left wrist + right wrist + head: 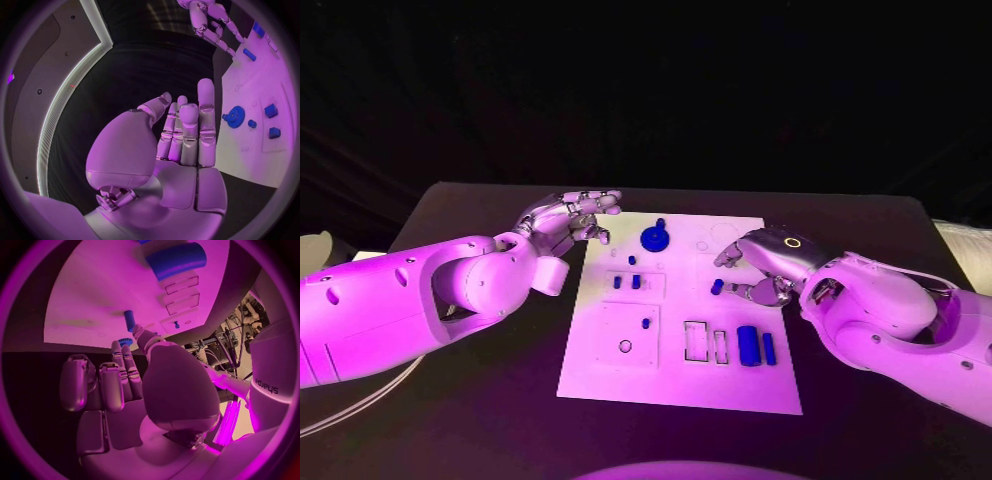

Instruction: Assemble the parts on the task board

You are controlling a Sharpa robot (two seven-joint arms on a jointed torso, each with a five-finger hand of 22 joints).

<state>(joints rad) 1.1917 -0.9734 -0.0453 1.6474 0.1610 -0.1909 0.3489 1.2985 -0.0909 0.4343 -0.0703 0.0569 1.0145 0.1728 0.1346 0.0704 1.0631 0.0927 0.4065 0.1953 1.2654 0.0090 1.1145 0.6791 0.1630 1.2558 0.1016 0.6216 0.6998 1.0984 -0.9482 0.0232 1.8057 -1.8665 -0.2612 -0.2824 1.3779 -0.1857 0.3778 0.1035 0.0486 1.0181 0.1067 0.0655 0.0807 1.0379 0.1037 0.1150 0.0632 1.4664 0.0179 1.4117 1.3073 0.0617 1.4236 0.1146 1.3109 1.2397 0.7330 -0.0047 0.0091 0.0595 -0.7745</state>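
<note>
The white task board lies in the middle of the table. My right hand hovers over its right side, thumb reaching toward a small blue peg on the board. My left hand floats off the board's far left corner with fingers partly curled and nothing in it. A blue gear stands at the board's far edge. Small blue blocks sit near it. Two blue cylinders lie at the near right.
Rectangular slots are cut in the board beside the cylinders, and a round hole lies to their left. Black table surrounds the board. My right hand appears in the left wrist view beyond the gear.
</note>
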